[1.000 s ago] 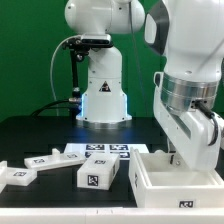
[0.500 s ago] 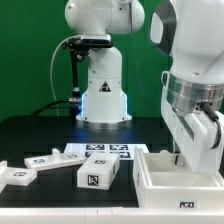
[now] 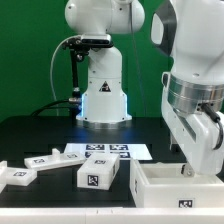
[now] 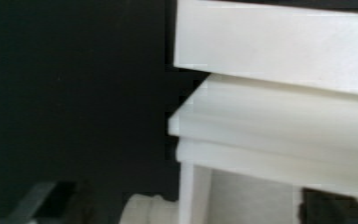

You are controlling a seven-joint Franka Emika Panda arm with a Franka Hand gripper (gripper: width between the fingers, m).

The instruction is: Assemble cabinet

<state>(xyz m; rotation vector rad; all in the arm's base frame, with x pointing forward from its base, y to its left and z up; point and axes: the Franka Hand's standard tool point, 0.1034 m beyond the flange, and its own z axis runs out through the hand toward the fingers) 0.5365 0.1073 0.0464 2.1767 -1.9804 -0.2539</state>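
Nearby, tagged blocks (image 3: 98, 175) and marker board (image 3: 105, 151) lie beside cabinet (image 3: 165, 186); tool (image 3: 190, 165) state unclear.

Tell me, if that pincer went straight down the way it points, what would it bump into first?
Probably the cabinet: the pincer points down right at its back wall, so that wall or the floor inside comes first. Depth is unclear.

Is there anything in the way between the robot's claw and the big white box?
Nothing visible does. The gripper sits right at the far wall of the cabinet, at the exterior view's right. The small blocks and the marker board lie apart, toward the exterior view's left.
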